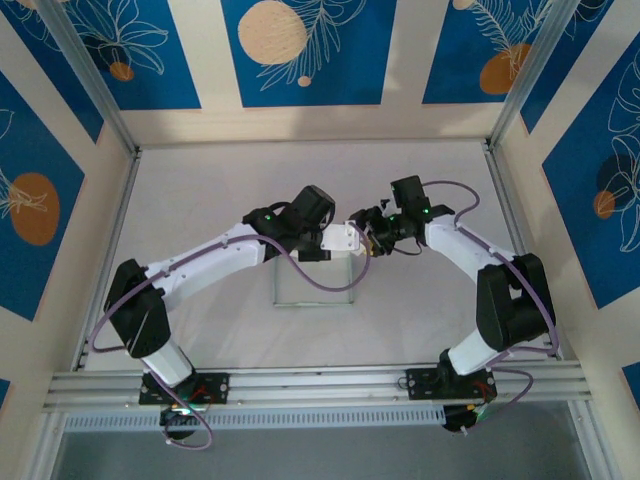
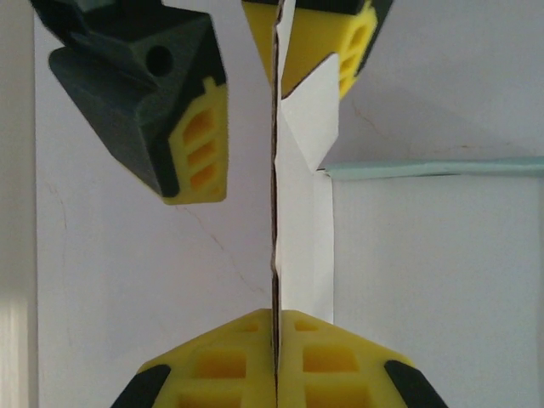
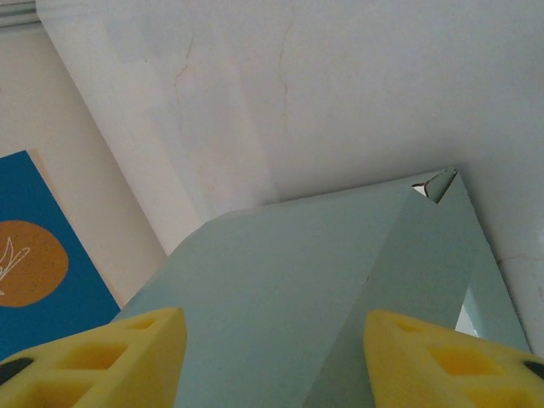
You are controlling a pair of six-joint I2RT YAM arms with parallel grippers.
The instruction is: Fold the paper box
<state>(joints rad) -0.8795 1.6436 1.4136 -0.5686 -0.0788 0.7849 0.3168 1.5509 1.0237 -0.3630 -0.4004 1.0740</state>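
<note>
From above: white box on the middle of the table, its lid raised. Left wrist view: left gripper clenched on its edge, right gripper spread astride it. Right wrist view: mint face, bottom cut off.

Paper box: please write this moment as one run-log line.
paper box: part-folded | left end effector: shut on its edge | right end effector: open, astride it

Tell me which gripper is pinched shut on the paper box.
The left gripper: its yellow pads meet on the thin edge of the paper box. The right gripper has jaws apart, straddling the card's green face.
</note>
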